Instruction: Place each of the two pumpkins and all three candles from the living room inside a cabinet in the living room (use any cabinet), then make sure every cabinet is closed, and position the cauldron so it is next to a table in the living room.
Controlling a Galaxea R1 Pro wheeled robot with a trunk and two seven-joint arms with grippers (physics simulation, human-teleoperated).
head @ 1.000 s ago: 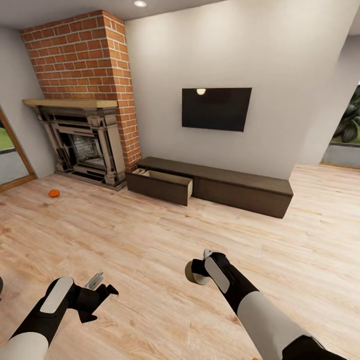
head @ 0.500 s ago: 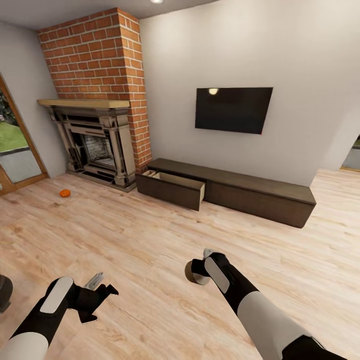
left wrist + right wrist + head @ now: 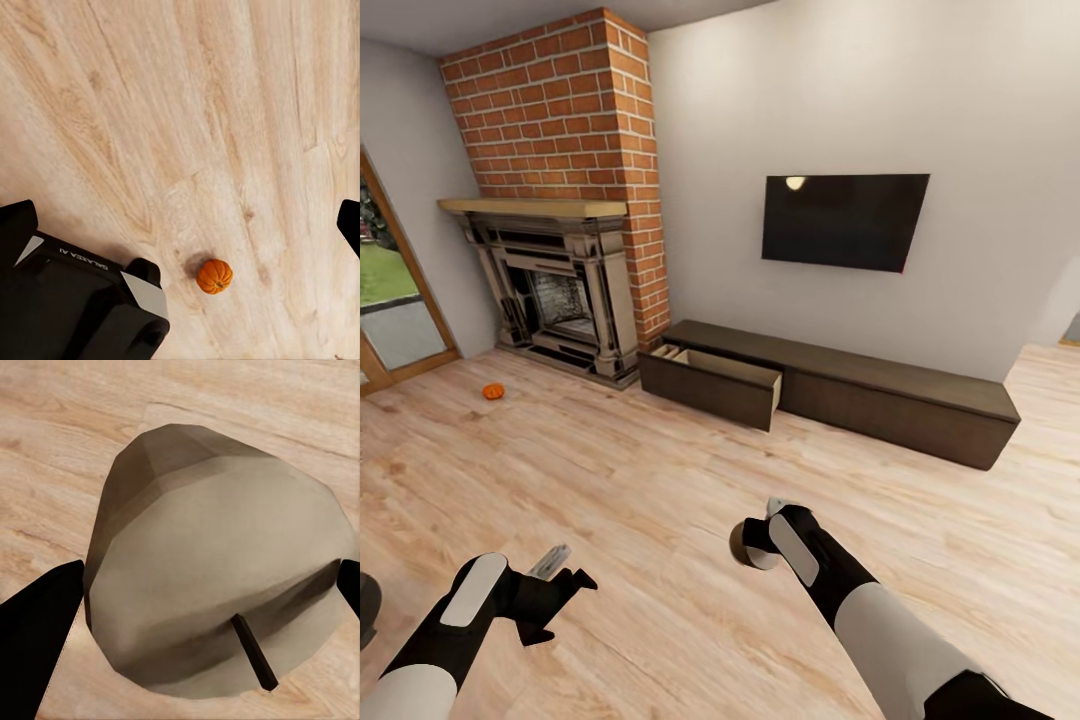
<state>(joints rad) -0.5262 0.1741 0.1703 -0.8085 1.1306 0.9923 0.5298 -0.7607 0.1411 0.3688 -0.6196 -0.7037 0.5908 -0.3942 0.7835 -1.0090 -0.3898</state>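
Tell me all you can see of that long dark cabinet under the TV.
The cabinet is a long, low, dark-brown unit that looks wooden, with a flat top and plain fronts without handles. It stands on the floor against the wall, right of the fireplace. Its drawer nearest the fireplace is pulled open; the rest looks shut.

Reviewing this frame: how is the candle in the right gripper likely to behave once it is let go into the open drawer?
The candle looks like a stubby, faceted cylinder, so it would probably stay stiff and not deform in the right gripper. Dropped on its curved side, it may roll a little inside the open drawer; set on a flat end, it should stand. It is likely light for its size.
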